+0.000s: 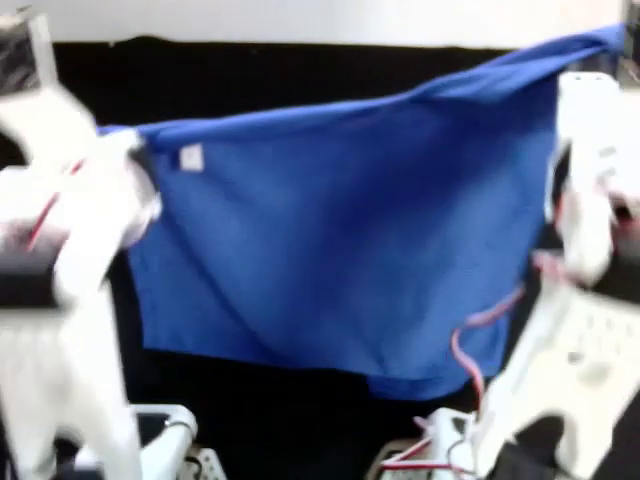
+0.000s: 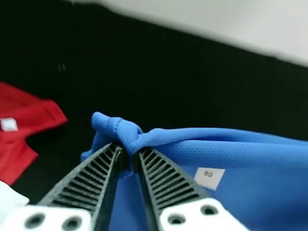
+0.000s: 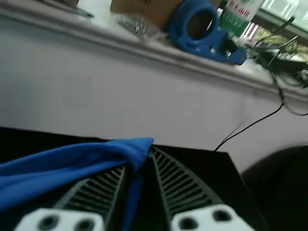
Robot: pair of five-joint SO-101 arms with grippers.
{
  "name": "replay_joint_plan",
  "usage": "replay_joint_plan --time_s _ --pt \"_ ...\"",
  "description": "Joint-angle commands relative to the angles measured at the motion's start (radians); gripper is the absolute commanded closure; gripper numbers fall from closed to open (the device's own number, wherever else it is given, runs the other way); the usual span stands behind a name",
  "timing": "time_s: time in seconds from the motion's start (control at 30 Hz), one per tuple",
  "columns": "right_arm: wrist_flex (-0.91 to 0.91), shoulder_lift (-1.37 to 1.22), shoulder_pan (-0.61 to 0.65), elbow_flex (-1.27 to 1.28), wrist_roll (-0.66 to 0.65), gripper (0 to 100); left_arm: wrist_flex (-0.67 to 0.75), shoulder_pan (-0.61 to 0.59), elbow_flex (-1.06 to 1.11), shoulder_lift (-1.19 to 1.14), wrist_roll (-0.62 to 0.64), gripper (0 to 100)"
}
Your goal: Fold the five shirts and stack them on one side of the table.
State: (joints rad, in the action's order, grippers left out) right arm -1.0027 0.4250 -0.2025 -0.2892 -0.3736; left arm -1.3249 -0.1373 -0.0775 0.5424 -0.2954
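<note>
High view is showing the blue shirt [image 1: 340, 230] hanging up while left gripper [image 2: 127, 153] and right gripper [image 3: 139, 162] are squeezing only tiny corners, so one could be slipping out

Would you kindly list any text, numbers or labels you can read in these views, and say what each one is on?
"80": on the white tag sewn to the blue shirt.
The small tag on the red shirt: too blurred to read.
The label on the green bottle: too blurred to read.
</note>
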Motion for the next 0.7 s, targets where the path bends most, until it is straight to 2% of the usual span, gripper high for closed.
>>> replay_joint_plan --time_s 0.0,0.17,0.37,0.5,0.67 --pt "0.156 -0.105 0.010 0.068 -0.006 99.3 0.100 0.004 -0.021 -0.163 0.000 99" --pt "0.251 -0.280 0.012 -0.102 -0.002 99.3 0.123 -0.001 -0.278 -0.380 0.000 99" --pt "0.248 -0.453 0.051 -0.381 -0.003 99.3 -0.028 -0.001 -0.639 -0.596 -0.002 99" --pt "0.163 -0.536 0.081 -0.403 -0.005 99.3 -0.087 0.001 -0.725 -0.734 -0.002 99" --pt "0.012 -0.651 0.104 -0.401 -0.002 99.3 -0.087 0.004 -0.730 -0.868 -0.002 99"
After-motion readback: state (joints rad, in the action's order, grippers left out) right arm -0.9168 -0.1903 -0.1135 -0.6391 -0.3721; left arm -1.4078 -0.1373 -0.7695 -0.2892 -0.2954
